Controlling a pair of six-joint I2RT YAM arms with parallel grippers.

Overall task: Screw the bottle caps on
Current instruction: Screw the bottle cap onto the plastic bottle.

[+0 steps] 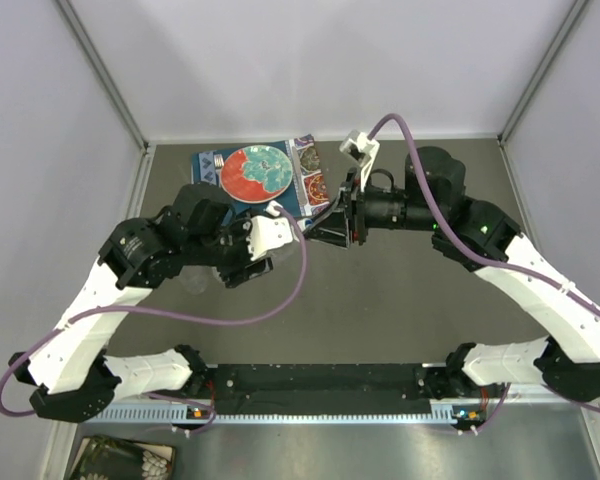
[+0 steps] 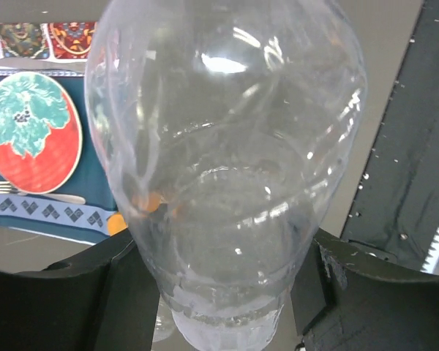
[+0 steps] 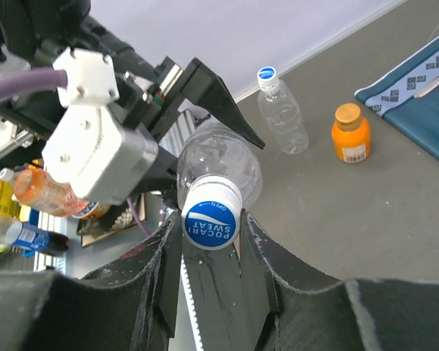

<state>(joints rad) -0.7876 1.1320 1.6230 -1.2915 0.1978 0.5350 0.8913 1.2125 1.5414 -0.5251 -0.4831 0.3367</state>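
Sideways clear bottle (image 3: 219,157) wears a blue-white cap (image 3: 212,213); second clear bottle (image 3: 284,121) and orange bottle (image 3: 350,140) stand capped.

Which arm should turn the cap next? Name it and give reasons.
Right. The right gripper is closed on the blue-and-white cap on the clear bottle; the left gripper holds that bottle's body steady.

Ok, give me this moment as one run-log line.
left gripper: shut on clear bottle | right gripper: shut on cap | orange bottle: capped, upright | second clear bottle: capped, upright
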